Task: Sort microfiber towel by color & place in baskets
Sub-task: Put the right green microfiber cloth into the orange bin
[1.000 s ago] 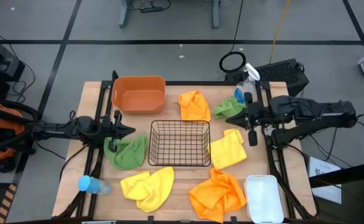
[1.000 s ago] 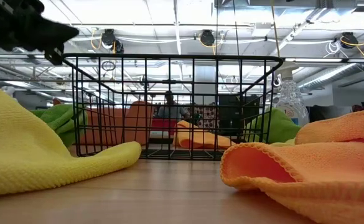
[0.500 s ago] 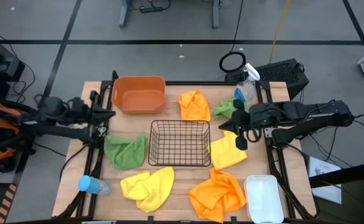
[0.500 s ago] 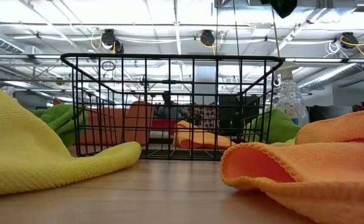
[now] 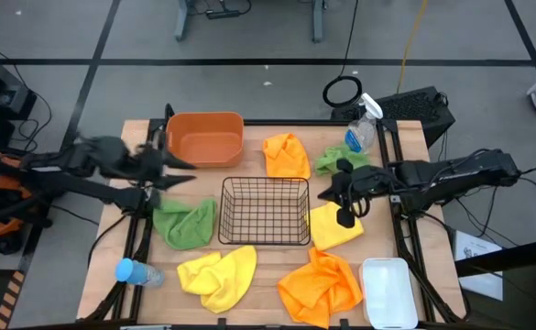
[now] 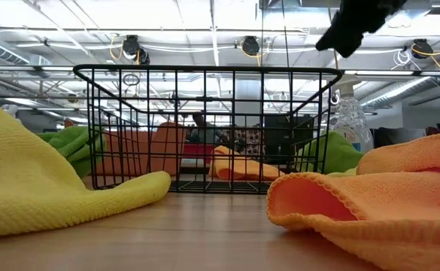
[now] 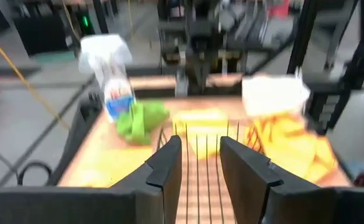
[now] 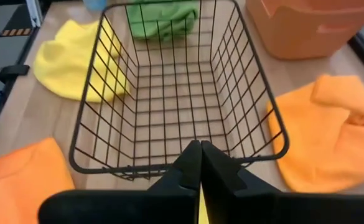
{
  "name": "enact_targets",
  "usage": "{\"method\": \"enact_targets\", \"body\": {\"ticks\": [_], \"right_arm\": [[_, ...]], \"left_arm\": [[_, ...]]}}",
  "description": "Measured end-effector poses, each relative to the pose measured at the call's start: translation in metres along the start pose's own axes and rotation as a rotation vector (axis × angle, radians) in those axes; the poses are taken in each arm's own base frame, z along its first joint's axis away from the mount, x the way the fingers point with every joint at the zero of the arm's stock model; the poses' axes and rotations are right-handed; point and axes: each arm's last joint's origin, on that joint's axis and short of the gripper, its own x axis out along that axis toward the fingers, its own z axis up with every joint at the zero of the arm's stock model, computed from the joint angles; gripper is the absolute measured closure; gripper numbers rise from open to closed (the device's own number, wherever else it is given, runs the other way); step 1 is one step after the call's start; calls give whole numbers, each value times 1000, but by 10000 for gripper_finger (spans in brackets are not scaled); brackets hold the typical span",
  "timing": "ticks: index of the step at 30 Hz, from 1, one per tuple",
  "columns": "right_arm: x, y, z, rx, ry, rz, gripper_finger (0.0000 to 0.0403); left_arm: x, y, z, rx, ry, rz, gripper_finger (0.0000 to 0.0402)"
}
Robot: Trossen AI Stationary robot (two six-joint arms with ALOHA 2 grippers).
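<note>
Six microfiber towels lie on the table: green [image 5: 185, 223] left of the black wire basket [image 5: 266, 209], green [image 5: 336, 160] at the far right, orange [image 5: 286, 154], orange [image 5: 321, 286], yellow [image 5: 219, 275] and yellow [image 5: 333, 225]. The orange tub [image 5: 203, 137] stands at the far left, the white bin [image 5: 387, 291] at the near right. My left gripper [image 7: 200, 146] hangs open and bare above the table's left side [image 5: 187, 167]. My right gripper [image 5: 341, 197] is shut, in the air over the right yellow towel, higher than the wire basket's rim [image 6: 332, 47].
A clear spray bottle [image 5: 361, 128] stands at the far right corner. A blue-capped bottle [image 5: 137, 271] lies at the near left. Bare wood [image 5: 258, 280] shows between the two near towels, in front of the wire basket.
My left gripper has risen from the green towel beside the wire basket, drawn back toward the left edge, then come forward again higher up; the towel stays on the table. My right gripper has sunk and gone toward the table's left, over the yellow towel, still shut.
</note>
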Motion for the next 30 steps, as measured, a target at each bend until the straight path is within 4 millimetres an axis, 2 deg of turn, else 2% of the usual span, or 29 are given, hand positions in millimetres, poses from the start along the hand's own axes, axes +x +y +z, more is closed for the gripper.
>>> {"method": "enact_targets", "body": {"ticks": [5, 10, 16, 22, 26, 30], "right_arm": [[8, -2, -15, 1, 42, -8, 403], [9, -2, -15, 27, 39, -9, 403], [8, -3, -20, 127, 85, -23, 403], [7, -5, -28, 240, 173, -60, 403], [4, -10, -39, 280, 253, -201, 403], [1, -16, -45, 298, 285, -324, 403]], "left_arm": [[39, -5, -22, 15, 133, -4, 284], [63, -8, -36, 19, 114, -3, 284], [72, -9, -39, 5, 61, 1, 284], [80, -10, -59, 2, 79, 1, 284], [85, -11, -71, -12, 77, 2, 284], [86, -11, -67, 0, 17, 3, 284]]}}
